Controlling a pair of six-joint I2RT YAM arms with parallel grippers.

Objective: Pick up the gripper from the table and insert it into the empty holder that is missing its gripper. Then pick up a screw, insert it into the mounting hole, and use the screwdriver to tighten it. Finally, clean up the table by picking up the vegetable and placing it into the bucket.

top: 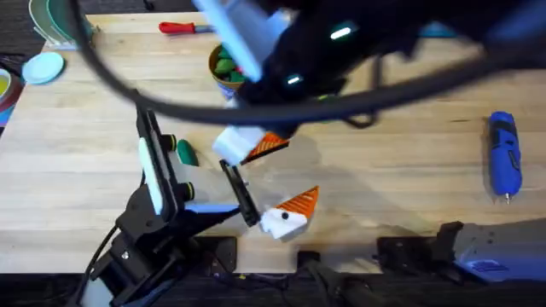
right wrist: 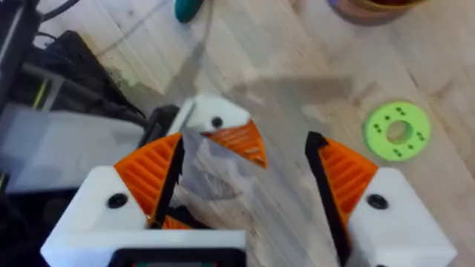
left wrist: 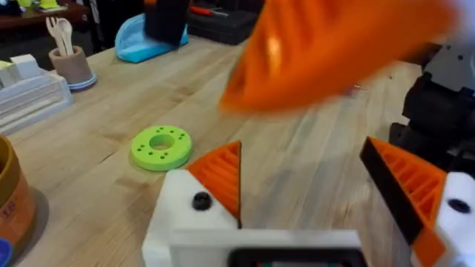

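Overhead, blue screwdriver (top: 502,156) lying at table (top: 77,196) far right, bucket (top: 223,70) at back holding green vegetable (top: 226,66), left wrist, left gripper (left wrist: 326,185) spread wide, holding nothing, green disc (left wrist: 162,147) beyond, right wrist, right gripper (right wrist: 245,178) parted, nothing gripped.

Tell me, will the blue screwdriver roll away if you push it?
Probably a little. The screwdriver lies on its side on the table, and its body looks rounded, so a sideways nudge might roll it. It looks chunky and hard, so it is likely stiff and fairly heavy for its size.
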